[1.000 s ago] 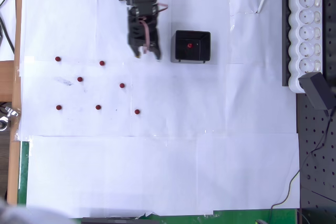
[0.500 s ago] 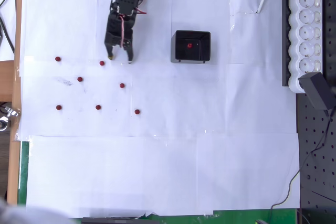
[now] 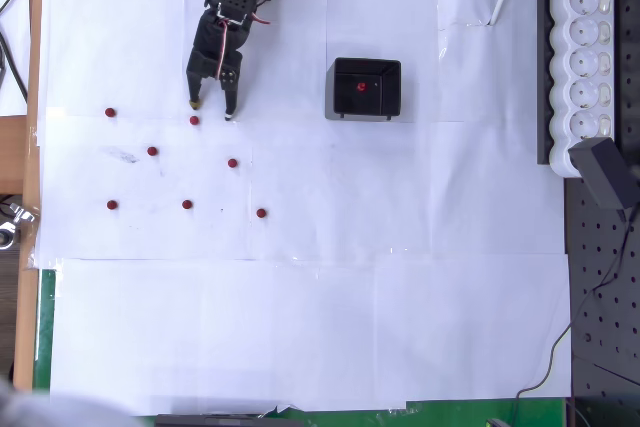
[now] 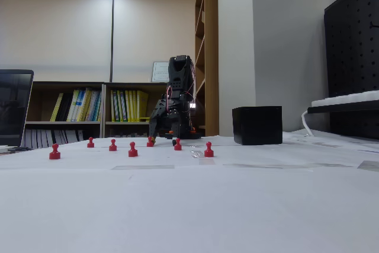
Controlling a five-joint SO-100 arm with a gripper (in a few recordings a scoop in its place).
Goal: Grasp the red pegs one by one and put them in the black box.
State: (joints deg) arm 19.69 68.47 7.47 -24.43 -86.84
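Several red pegs stand scattered on the white paper in the left half of the overhead view. One more red peg lies inside the black box, right of the arm. My black gripper is open above the paper, fingers spread, nothing between them. The nearest peg stands just below the fingertip on the left in the overhead view, a little inside the gap. In the fixed view the gripper hangs low behind the row of pegs, close to one peg. The black box stands to its right.
A white power strip with a black adapter lies along the right edge. The wooden table edge borders the paper on the left. The white paper stretches toward the bottom of the overhead view.
The gripper has swung left from beside the black box and come down to the peg at the upper middle of the group. The pegs have not moved.
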